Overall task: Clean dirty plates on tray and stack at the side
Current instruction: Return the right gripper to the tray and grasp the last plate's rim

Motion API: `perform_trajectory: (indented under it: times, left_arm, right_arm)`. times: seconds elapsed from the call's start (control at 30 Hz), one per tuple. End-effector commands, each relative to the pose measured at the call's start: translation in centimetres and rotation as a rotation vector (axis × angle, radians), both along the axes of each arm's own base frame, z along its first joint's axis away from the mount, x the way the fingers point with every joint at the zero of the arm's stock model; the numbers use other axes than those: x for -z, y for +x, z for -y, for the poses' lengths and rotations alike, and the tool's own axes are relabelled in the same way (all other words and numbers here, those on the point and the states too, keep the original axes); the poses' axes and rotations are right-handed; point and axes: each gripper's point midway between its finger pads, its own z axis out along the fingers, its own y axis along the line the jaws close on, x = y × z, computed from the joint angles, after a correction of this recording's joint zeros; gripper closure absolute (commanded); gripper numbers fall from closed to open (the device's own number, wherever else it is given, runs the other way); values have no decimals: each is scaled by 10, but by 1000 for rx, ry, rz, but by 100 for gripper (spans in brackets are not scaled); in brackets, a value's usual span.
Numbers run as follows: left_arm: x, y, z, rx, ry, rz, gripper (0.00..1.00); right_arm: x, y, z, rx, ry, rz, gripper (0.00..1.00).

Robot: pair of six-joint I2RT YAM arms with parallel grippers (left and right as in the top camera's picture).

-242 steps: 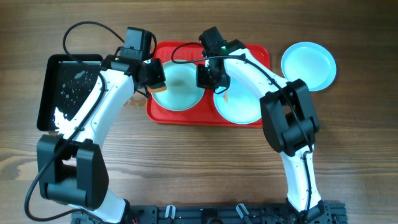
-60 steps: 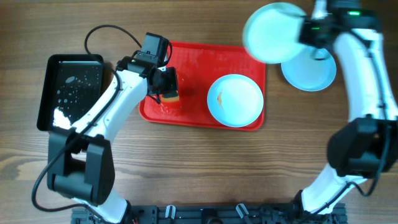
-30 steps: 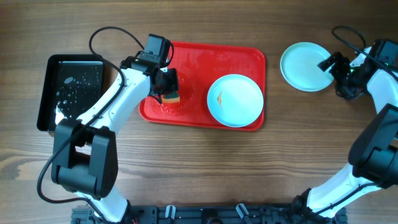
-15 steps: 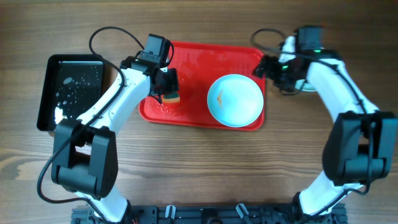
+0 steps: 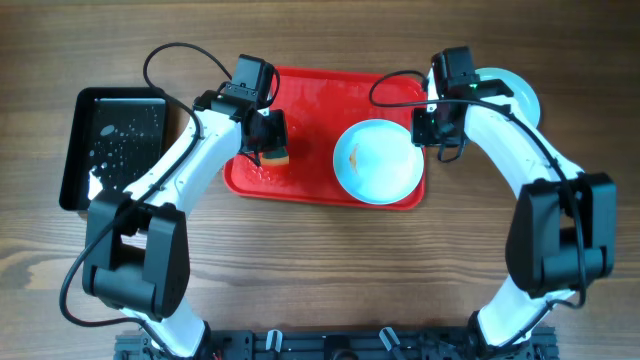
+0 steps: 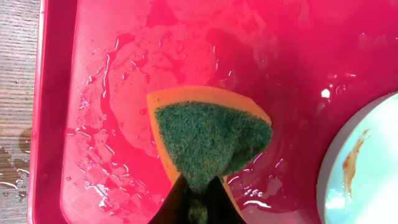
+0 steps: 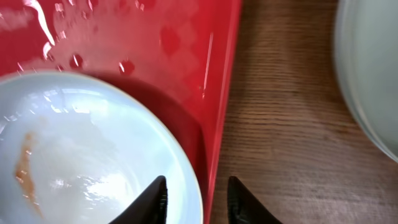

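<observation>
One smeared plate (image 5: pixel 378 160) lies at the right end of the tray (image 5: pixel 320 92); only the right wrist view shows the right gripper (image 7: pixel 198 199) with fingers narrowly apart astride its rim at the tray's edge. Right of the tray, a side plate (image 5: pixel 518 90) is half hidden under the arm. At the tray's left end the left gripper (image 6: pixel 198 198) pinches a sponge (image 6: pixel 211 140), with wet bare red between it and the plate.

Table plate (image 5: pixel 526 95) at 2 o'clock half covered by right arm (image 5: pixel 500 127), smeared plate (image 6: pixel 364 168) cropped at 4 o'clock in left wrist view
</observation>
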Motion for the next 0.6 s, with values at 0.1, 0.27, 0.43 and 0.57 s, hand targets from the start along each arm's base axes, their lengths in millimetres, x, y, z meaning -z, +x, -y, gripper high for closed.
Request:
perform_trajectory:
  times: [0.1,0.27,0.43,0.57]
  left_arm:
    - [0,2,3,4,-15,-2,95]
    - [0,2,3,4,-15,-2,95]
    - [0,1,3,4,-14,-5,95]
    - [0,0,3,4,-13,-9,95]
  right_arm:
    - [27,-10,-13,-110,33,-77,75]
    - [27,-11,-26,-183,32,-67,73]
    - [29,-13,-28,-190,18,-75,73]
    - [29,-7,-5,-115,-108,-55,75]
